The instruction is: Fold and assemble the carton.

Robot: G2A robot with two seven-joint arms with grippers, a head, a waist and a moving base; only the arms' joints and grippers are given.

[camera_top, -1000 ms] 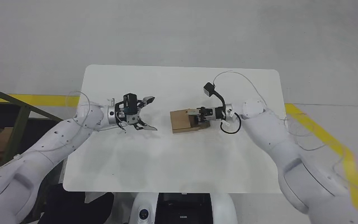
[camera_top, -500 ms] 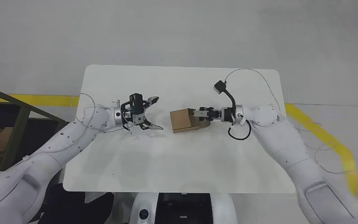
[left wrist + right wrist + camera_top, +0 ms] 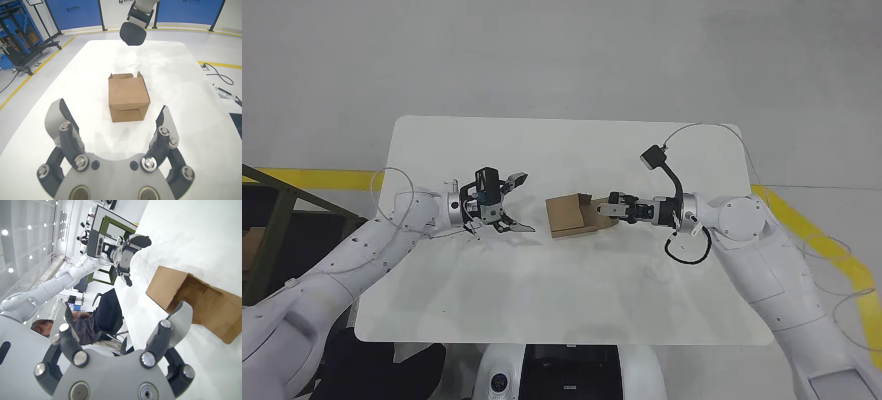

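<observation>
Carton [image 3: 566,213] sits on the white table [image 3: 542,290] above grey floor [image 3: 542,60], between left hand [image 3: 522,203] and right hand [image 3: 610,207], both spread apart.

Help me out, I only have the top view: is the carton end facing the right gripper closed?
Observer: No. The right wrist view shows that end of the carton open, with a flap spread outward.
Operator: And the end toward the left gripper?
Observer: The left wrist view shows it folded in, with a thin slit across.
Operator: Is the right gripper gripping anything?
Observer: No, it is open. One finger shows in front of the open end; I cannot tell whether it touches.
</observation>
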